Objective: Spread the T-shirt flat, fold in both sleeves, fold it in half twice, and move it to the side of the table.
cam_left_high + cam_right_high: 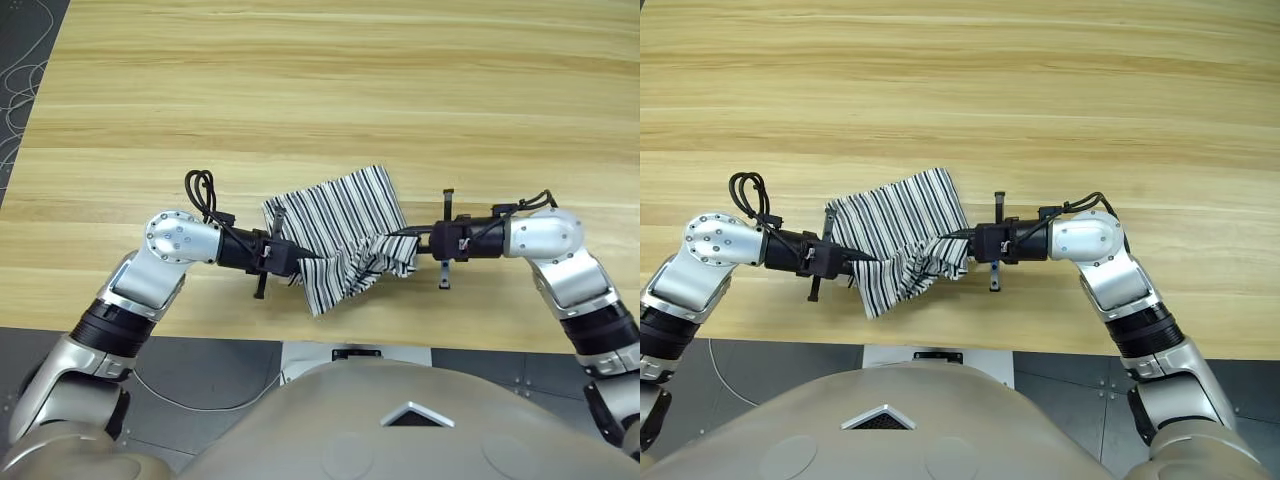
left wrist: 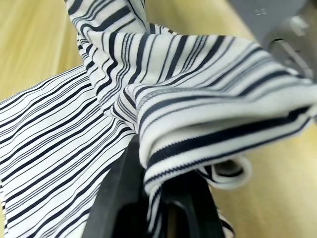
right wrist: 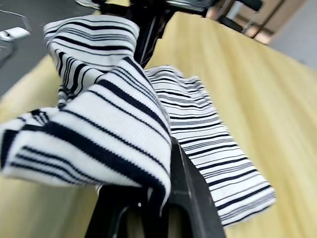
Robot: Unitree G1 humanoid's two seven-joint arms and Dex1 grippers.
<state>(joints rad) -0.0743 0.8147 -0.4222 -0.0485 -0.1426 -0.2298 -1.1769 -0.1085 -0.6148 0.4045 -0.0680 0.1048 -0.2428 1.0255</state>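
Observation:
A black-and-white striped T-shirt (image 1: 340, 225) lies bunched and partly folded near the front edge of the wooden table (image 1: 320, 90). My left gripper (image 1: 305, 257) is shut on the cloth at the shirt's near left edge; the wrist view shows the striped T-shirt (image 2: 208, 109) draped over its black fingers (image 2: 119, 193). My right gripper (image 1: 400, 236) is shut on the shirt's near right edge, with the fabric (image 3: 99, 129) hanging over its fingers (image 3: 190, 198). The near part of the shirt is lifted and crumpled between the two grippers, while its far part rests on the table.
The wooden table stretches far beyond the shirt. Its front edge (image 1: 300, 338) runs just below the grippers. Dark floor with white cables (image 1: 25, 70) shows past the table's left edge.

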